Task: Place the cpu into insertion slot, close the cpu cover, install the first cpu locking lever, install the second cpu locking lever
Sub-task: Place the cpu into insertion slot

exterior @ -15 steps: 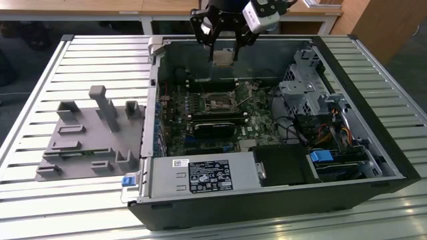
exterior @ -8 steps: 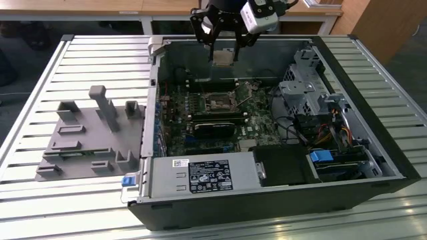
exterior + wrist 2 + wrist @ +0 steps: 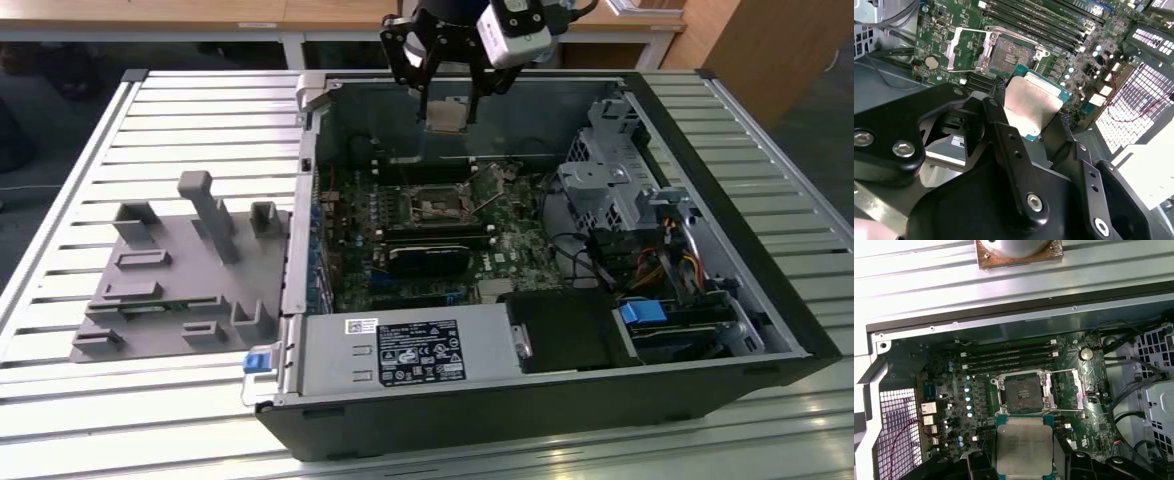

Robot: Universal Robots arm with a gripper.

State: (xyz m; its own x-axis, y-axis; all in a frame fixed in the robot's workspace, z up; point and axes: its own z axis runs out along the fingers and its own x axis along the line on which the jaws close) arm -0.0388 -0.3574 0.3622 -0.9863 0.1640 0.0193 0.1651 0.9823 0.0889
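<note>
My gripper (image 3: 446, 112) hangs over the motherboard in the open computer case, shut on the cpu (image 3: 445, 116), a small square chip with a dull silver-tan top. In both wrist views the black fingers clamp two opposite edges of the cpu (image 3: 1031, 102) (image 3: 1023, 444). The insertion slot (image 3: 438, 207) (image 3: 1010, 52) (image 3: 1023, 392) lies bare on the green motherboard, below and ahead of the chip. Beside the slot the cpu cover (image 3: 966, 47) (image 3: 1066, 387), a thin silvery frame, stands swung open. A thin locking lever (image 3: 489, 204) sticks up next to the socket.
Long black memory slots (image 3: 427, 238) lie beside the socket. A drive cage with cables (image 3: 621, 190) and a power supply (image 3: 407, 350) crowd the case. A grey fixture (image 3: 174, 270) sits on the slatted table at the exterior view's left.
</note>
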